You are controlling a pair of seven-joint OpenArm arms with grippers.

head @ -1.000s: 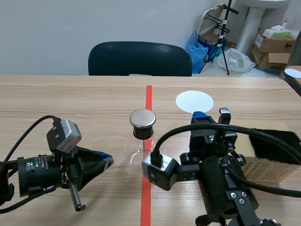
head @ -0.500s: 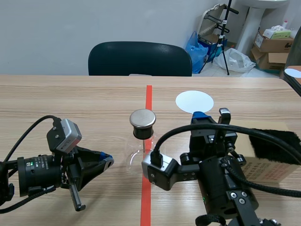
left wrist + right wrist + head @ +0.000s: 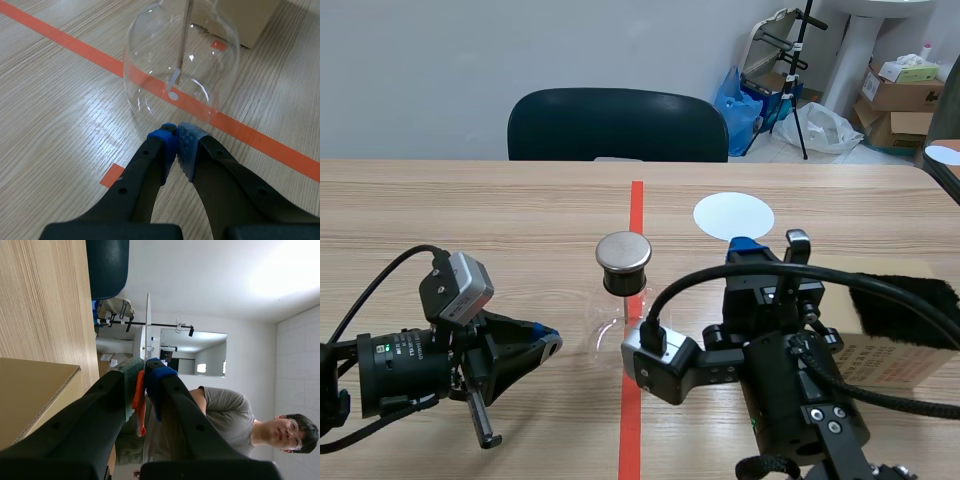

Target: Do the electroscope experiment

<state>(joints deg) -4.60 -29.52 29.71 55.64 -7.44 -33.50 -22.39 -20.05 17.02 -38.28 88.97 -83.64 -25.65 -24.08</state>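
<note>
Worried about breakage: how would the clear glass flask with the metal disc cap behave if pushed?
The clear glass flask looks thin-walled, so probably fragile. Its metal disc cap sits high, so a high push might tip it.

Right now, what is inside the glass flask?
Inside the glass flask hangs a thin metal rod ending in a small pale strip. The rod's upper end lies outside the left wrist view, and the right arm covers part of the flask in the scene view.
</note>
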